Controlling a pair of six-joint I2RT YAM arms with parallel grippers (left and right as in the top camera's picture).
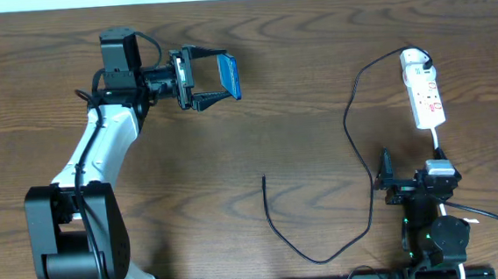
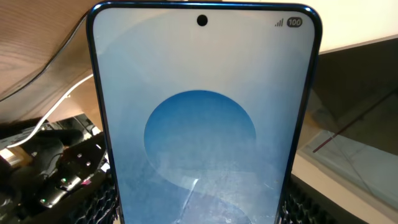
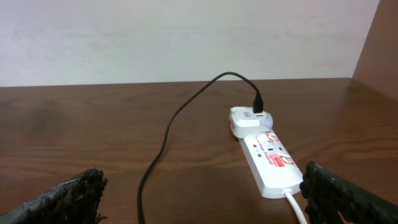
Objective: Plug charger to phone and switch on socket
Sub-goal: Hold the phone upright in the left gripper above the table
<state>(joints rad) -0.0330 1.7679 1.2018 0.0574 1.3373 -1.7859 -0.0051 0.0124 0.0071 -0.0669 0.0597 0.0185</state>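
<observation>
**Phone gripped at far middle, charger tip loose mid-worktop**

Toward the far middle of the worktop (image 1: 294, 31): left hand (image 1: 214, 78) closed on the phone (image 1: 230, 77), clamping it by one end and holding it clear of the wood, blue screen facing back along the arm. Across nearly the whole left wrist view, that same phone (image 2: 202, 124): pale blue with a darker round pattern, camera hole at top centre.

Close to the right edge, toward the far side: the socket (image 1: 424, 92), white with small red marks, lying lengthwise. On its far end, a white adapter (image 1: 413, 57) with the charger (image 1: 346, 126) plugged in. From there, a long black loop down toward the front edge and back up, ending in the plug tip (image 1: 264, 181) near the middle of the worktop, touching nothing, well apart from the phone.

Near the front-right corner: right hand (image 1: 412, 174), fingers spread wide, empty, aimed at the socket (image 3: 268, 155). Between socket and hand, a white cord (image 1: 436, 139). Switch position: cannot tell.
</observation>
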